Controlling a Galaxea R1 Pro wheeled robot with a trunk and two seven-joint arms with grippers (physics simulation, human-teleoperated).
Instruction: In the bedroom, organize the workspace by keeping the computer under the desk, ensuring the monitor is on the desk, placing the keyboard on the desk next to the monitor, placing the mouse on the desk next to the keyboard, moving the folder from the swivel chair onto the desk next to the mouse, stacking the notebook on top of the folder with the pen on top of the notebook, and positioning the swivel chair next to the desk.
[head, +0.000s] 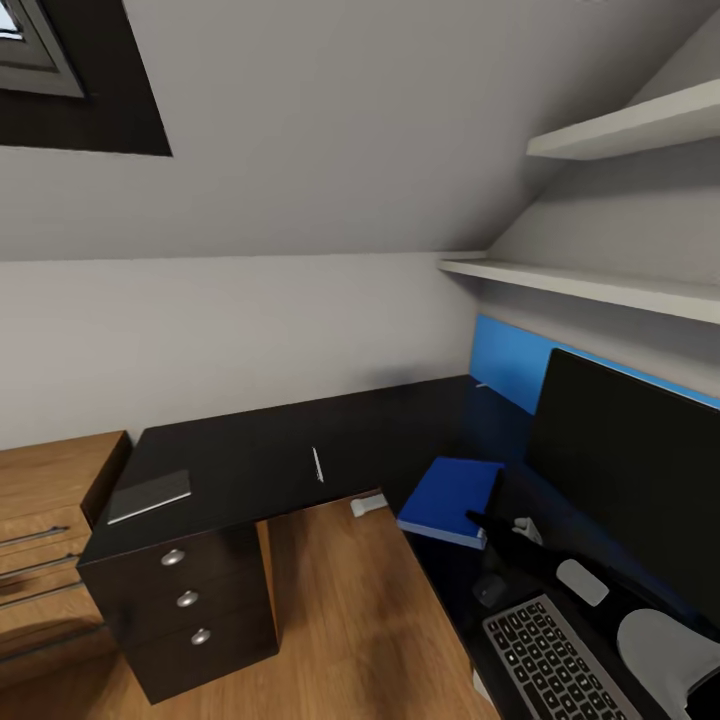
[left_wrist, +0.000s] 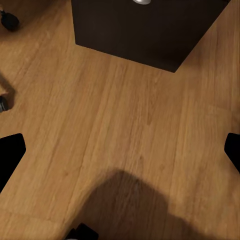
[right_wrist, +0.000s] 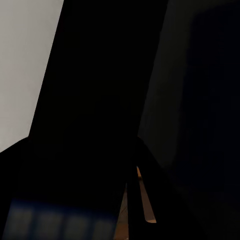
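Left gripper (left_wrist: 120, 150) agape above floor (left_wrist: 120, 115)

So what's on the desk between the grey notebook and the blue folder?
In the head view, only the pen lies on the desk between the notebook and the folder.

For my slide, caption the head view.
Blue folder beside monitor; notebook and pen on desk.

Head view: high, facing down over surface (head: 260, 455) corner. Left wrist: downward, near floor (left_wrist: 125, 130), sharing drawer unit (left_wrist: 145, 30). Right wrist: close, dark.
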